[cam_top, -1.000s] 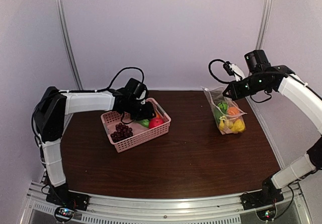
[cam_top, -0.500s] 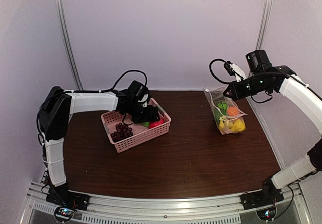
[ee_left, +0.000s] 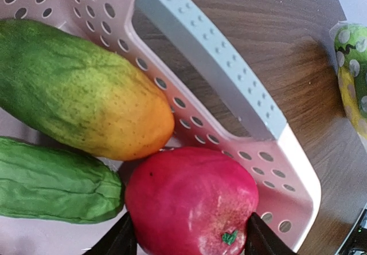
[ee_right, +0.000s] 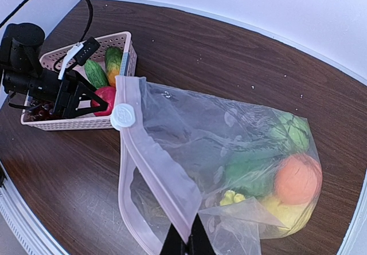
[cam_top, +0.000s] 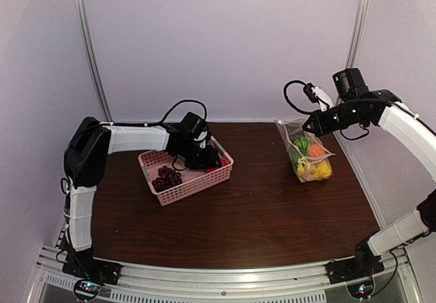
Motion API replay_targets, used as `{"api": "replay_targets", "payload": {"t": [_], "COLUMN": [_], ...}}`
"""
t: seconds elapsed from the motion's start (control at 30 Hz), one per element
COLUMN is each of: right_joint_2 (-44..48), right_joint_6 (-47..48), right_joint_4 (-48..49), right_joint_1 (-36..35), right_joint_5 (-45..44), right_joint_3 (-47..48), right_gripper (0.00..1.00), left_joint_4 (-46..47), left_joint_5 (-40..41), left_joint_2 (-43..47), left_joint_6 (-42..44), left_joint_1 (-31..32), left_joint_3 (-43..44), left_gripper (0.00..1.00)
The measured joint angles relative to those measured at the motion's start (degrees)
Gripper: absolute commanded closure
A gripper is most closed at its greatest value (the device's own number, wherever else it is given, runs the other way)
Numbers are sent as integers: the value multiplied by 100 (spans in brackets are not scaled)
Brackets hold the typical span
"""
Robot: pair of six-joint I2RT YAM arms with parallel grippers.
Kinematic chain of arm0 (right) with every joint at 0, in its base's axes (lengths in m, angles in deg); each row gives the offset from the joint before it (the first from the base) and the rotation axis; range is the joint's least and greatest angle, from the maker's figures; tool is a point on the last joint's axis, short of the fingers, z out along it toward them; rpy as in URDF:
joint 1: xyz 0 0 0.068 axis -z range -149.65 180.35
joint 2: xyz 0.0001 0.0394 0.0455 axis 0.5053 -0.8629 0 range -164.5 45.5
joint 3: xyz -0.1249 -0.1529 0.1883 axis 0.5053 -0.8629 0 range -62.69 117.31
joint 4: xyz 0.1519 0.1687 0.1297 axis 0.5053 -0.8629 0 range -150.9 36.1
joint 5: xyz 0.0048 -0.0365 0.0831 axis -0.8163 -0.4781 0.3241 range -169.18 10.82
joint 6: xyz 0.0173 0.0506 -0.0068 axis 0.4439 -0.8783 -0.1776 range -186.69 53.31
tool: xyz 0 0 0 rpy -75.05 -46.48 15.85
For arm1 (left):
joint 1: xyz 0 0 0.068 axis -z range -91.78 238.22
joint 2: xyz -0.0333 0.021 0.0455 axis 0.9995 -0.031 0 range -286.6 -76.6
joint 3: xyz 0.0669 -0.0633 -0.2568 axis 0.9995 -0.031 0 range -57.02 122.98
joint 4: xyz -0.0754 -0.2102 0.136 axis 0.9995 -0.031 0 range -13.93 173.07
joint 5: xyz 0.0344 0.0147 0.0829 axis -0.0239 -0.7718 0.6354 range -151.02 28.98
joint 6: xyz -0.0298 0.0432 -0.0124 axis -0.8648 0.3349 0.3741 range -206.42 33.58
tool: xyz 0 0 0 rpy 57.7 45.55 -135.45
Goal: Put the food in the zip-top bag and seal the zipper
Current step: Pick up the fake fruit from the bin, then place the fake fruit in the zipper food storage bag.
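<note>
Wooden table, pink basket rim beside red apple

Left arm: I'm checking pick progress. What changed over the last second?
The left gripper slid right along the pink basket, covering the red apple in the top view. Its jaws now flank the apple, grip unconfirmed. The right gripper stays shut on the zip-top bag, held up with food inside. The basket and grapes are unmoved.
</note>
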State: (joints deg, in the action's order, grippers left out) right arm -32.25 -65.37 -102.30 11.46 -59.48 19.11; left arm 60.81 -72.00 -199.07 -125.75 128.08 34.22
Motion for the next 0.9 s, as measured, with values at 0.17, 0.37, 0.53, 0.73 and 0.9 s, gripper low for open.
{"api": "replay_targets", "payload": {"t": [0.17, 0.37, 0.53, 0.73, 0.9], "right_joint_2": [0, -4, -166, -605, -741], "right_joint_6": [2, 2, 2, -44, -175], "right_joint_4": [9, -4, -219, -420, -450], "right_joint_1": [0, 0, -7, -83, -188], "right_joint_5": [0, -4, -4, 24, 146], "right_joint_3": [0, 15, 372, 1097, 1246], "right_gripper": [100, 100, 100, 100, 100], "left_joint_4": [-284, -396, 645, 2205, 2876], "left_joint_5": [461, 857, 391, -334, -636], "left_joint_2": [470, 1827, 2295, 1775, 916], "left_joint_6": [162, 330, 332, 24, -372], "left_joint_1": [24, 48, 428, 1390, 1790], "left_joint_3": [-223, -361, -385, -96, 704], "left_gripper": [52, 53, 54, 58, 61]}}
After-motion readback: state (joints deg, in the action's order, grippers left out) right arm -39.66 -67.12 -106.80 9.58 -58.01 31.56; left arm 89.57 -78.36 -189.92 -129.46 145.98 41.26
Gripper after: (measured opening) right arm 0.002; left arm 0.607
